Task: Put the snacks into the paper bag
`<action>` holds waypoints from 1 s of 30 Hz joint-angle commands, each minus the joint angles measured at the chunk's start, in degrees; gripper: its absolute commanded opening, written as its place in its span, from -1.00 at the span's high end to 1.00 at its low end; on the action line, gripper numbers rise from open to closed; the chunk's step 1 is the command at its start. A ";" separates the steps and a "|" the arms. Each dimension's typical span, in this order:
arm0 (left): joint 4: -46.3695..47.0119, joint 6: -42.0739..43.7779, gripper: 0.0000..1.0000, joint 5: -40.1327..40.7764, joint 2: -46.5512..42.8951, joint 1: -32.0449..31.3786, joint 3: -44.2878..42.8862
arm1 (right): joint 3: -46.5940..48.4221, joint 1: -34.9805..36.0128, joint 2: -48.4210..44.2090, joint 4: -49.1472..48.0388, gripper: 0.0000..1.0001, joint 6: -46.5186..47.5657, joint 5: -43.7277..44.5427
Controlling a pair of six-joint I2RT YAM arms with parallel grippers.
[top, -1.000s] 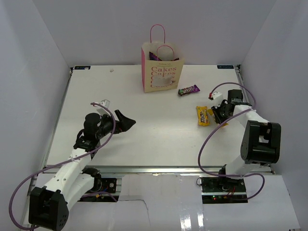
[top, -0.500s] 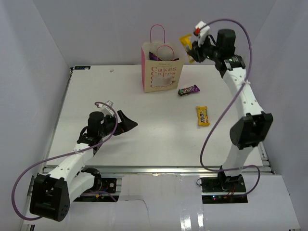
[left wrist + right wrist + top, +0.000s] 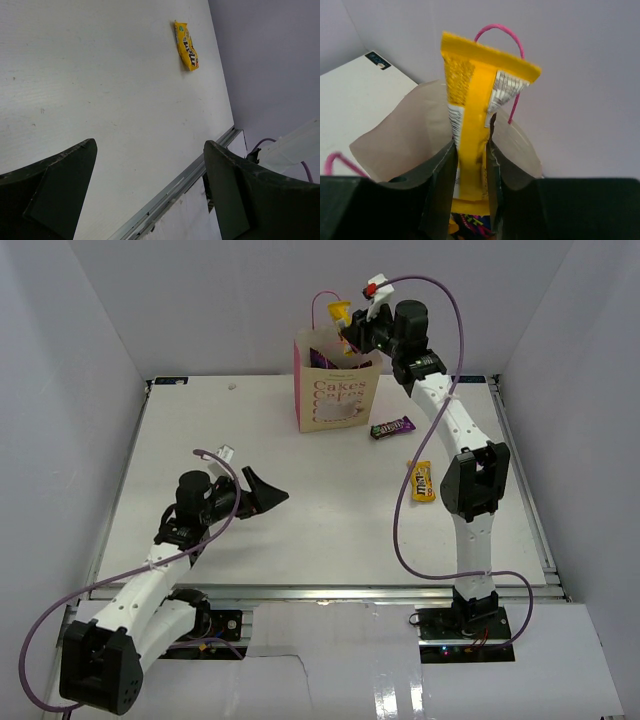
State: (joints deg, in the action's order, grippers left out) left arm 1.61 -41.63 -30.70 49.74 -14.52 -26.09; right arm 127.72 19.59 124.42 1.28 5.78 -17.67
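— What is changed?
— The yellow candy packet (image 3: 341,313), gripped by the right hand (image 3: 354,332), is now held over the paper bag (image 3: 338,400) instead of beside it.
— Contents?
— A purple chip bag (image 3: 318,358) is seen inside. The left hand (image 3: 262,492) is spread open.

Tan paper bag (image 3: 338,398) upright, far; yellow packet (image 3: 341,313) above its mouth; dark candy bar (image 3: 391,427), second yellow packet (image 3: 423,481) flat rightward.

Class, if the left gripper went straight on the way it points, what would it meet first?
The left gripper would probably meet bare table first, short of the yellow packet; depth is unclear.
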 commanded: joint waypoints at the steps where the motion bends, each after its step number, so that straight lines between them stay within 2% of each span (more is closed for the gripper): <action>1: 1.12 0.31 -0.96 -3.49 3.51 -1.47 -4.22 | -0.27 0.09 -0.85 -7.25 0.16 -3.05 1.15; 4: 2.34 1.19 -0.96 -3.32 7.64 -4.54 -6.68 | -1.07 0.00 -1.02 -7.17 0.00 -2.71 1.15; 5: 2.78 1.28 -0.96 -2.97 8.79 -5.51 -7.31 | -1.07 -0.17 -1.37 -6.99 -0.12 -2.53 1.06; 8: 4.36 1.90 -0.96 -1.04 15.09 -9.90 -11.33 | -1.16 -1.31 -3.30 -5.50 -0.33 -1.39 1.15; 10: 4.54 2.69 -0.96 1.06 19.32 -13.85 -14.59 | -1.95 -3.76 -5.06 -2.96 -0.39 -1.21 0.45; 12: 3.76 3.48 -0.94 3.18 26.42 -17.36 -20.74 | -6.05 -8.14 -9.35 0.37 -0.60 0.97 -6.38; 13: 2.97 3.48 -0.93 5.45 28.90 -18.34 -22.93 | -8.69 -9.82 -11.29 3.87 -0.62 2.55 -10.67; 14: 2.70 3.74 -0.93 6.17 31.54 -19.39 -27.39 | -11.85 -11.58 -15.66 5.65 -0.64 4.13 -18.98; 16: 1.39 4.01 -0.92 8.71 39.45 -22.55 -32.34 | -22.57 -15.80 -19.99 12.56 -0.69 8.09 -23.36; 18: -0.19 4.71 -0.92 11.26 47.16 -25.71 -39.98 | -28.81 -19.57 -25.35 18.82 -0.70 11.17 -24.95; 20: -3.34 4.19 -0.91 13.90 52.28 -28.35 -48.13 | -40.40 -23.36 -31.22 23.31 -0.65 14.43 -26.01; 22: -5.29 2.61 -0.91 15.66 59.90 -29.68 -53.60 | -51.97 -28.37 -35.80 23.60 -0.65 15.66 -26.80; 25: -9.40 -0.99 -0.85 15.84 69.66 -31.35 -64.32 | -62.02 -35.31 -44.67 23.68 -0.67 15.93 -28.55; 27: -11.87 -2.40 -0.82 17.15 75.30 -32.58 -71.69 | -65.74 -39.00 -47.15 25.26 -0.67 16.54 -30.13; 30: -12.86 -3.37 -0.82 19.53 79.10 -33.99 -77.17 | -68.47 -40.60 -48.30 26.06 -0.67 17.25 -30.14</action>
State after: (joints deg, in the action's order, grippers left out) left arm -7.07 -42.61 -14.96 128.18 -47.48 -97.82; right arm 60.55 -20.03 78.43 26.46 20.78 -43.99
